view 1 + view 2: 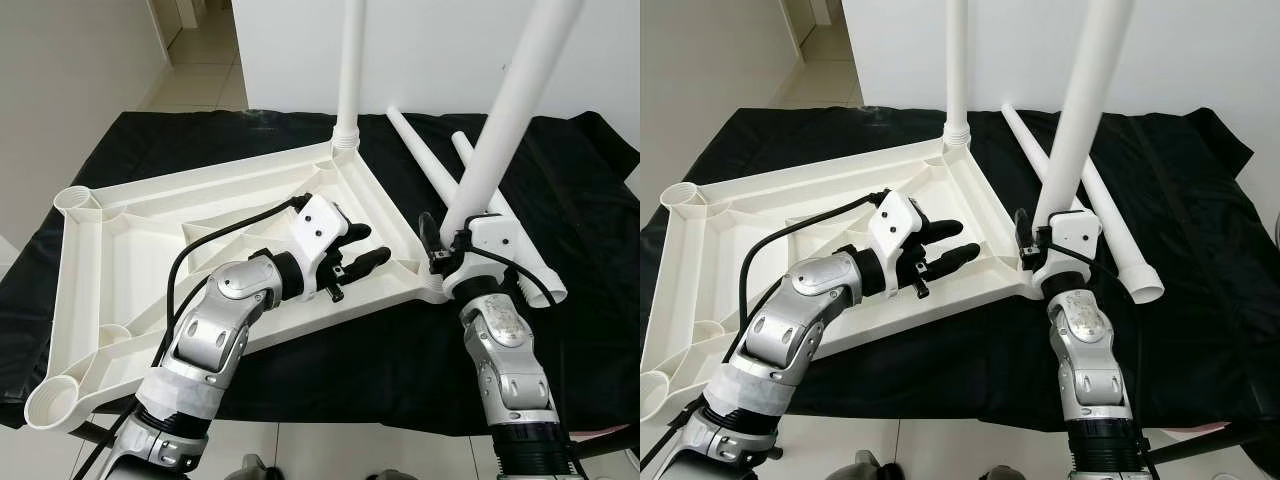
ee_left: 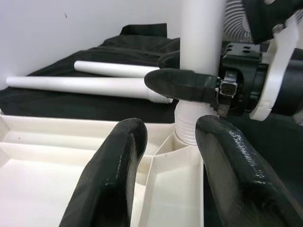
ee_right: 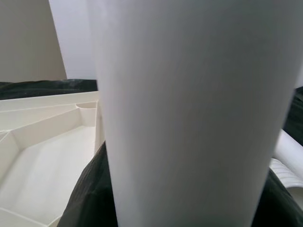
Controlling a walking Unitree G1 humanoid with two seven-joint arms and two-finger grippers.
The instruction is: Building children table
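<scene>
Kids' table, approx. half built: upturned tabletop (image 1: 120, 250) on black cloth (image 1: 560, 170), far leg (image 1: 350, 60) fitted, right gripper (image 1: 447, 252) clamped on near-right leg (image 1: 505, 110) at its socket, left gripper (image 1: 362, 254) fingers apart over tabletop, 2 spare legs (image 1: 1080, 190) lying far right.

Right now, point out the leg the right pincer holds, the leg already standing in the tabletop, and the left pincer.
Held leg (image 1: 505, 110), left eye view, mid-shaft.
Standing leg (image 1: 351, 60), left eye view, shaft.
Left pincer (image 1: 362, 252), left eye view, between fingertips.

Smooth white plastic tabletop (image 1: 150, 250), matt black cloth (image 1: 560, 200)
</scene>
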